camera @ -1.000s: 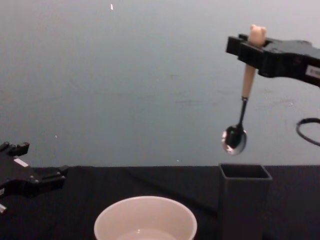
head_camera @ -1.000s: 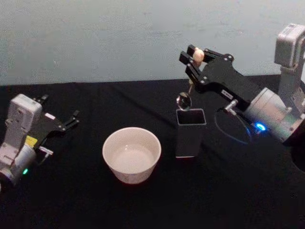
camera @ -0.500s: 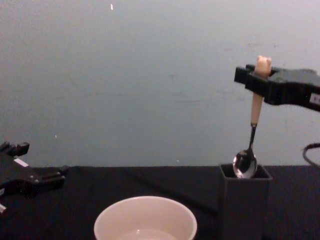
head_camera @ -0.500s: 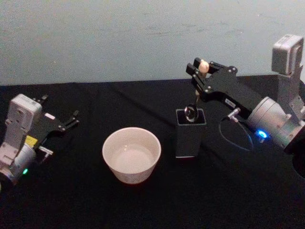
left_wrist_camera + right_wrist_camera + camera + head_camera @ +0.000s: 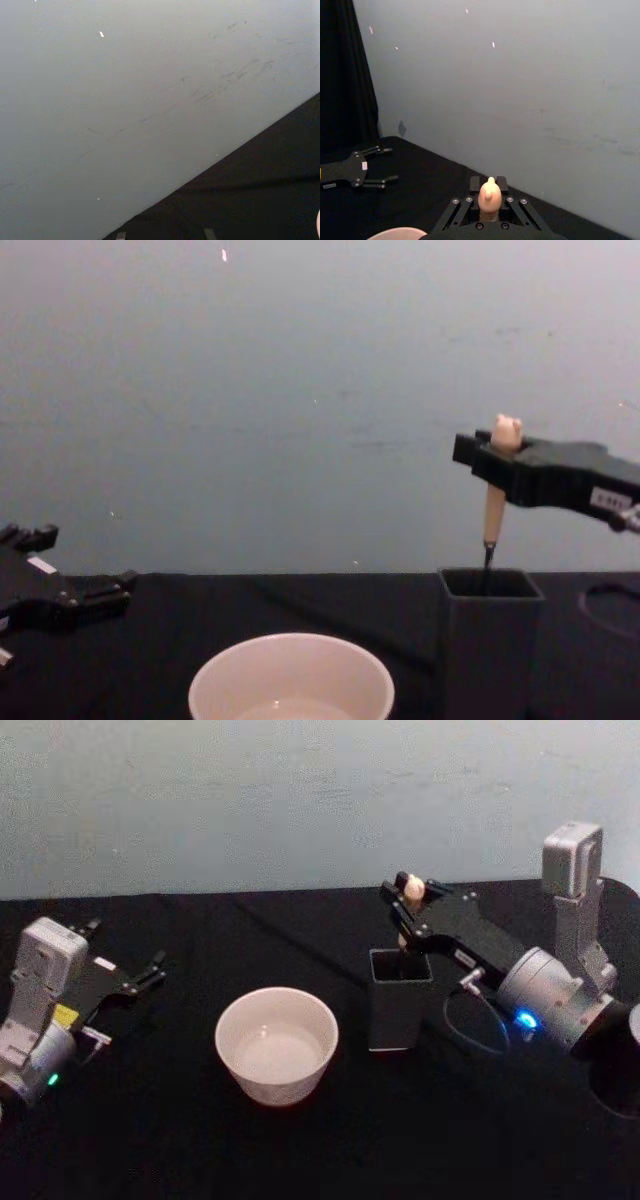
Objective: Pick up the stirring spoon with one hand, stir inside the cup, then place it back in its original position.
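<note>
My right gripper (image 5: 408, 903) (image 5: 492, 458) (image 5: 490, 199) is shut on the stirring spoon (image 5: 494, 502), just under its bear-head top (image 5: 412, 889) (image 5: 489, 192). The spoon hangs upright, its bowl sunk out of sight inside the dark grey square holder (image 5: 398, 1003) (image 5: 489, 640), the original position. Left of the holder stands the cream-white cup (image 5: 276, 1044) (image 5: 291, 678), with nothing in it. My left gripper (image 5: 140, 976) (image 5: 95, 592) is parked at the table's left, open, far from both.
A black cloth covers the table (image 5: 300, 1140), with a pale wall behind. A cable loops (image 5: 470, 1020) beside the right wrist, close to the holder. In the right wrist view the left gripper (image 5: 367, 170) shows farther off.
The right gripper has come down with the spoon: its bowl hung above the holder, then sat at the rim, and now is inside. The left arm has not moved.
</note>
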